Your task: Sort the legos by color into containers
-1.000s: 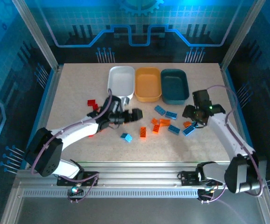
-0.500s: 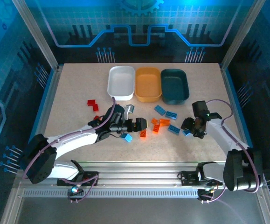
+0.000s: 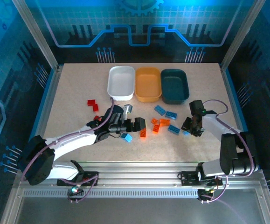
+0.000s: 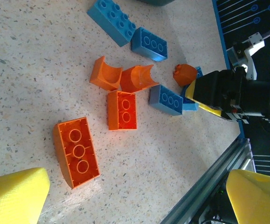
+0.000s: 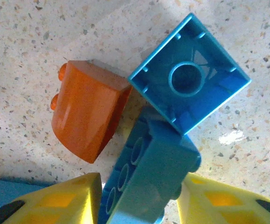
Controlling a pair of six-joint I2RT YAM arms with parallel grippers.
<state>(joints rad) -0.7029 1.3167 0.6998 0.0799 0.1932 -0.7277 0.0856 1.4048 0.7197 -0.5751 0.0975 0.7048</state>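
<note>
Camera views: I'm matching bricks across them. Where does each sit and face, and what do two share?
Top external: above and behind the bases, looking down on the table, the white tub, orange tub and teal tub; both arms, left gripper and right gripper show.
Left wrist: low over the table, facing the right gripper across orange bricks; its own yellow fingers at the bottom corners.
Right wrist: close above a blue brick between its yellow fingers, facing down.
Shared: both wrist views show the orange rounded brick.
</note>
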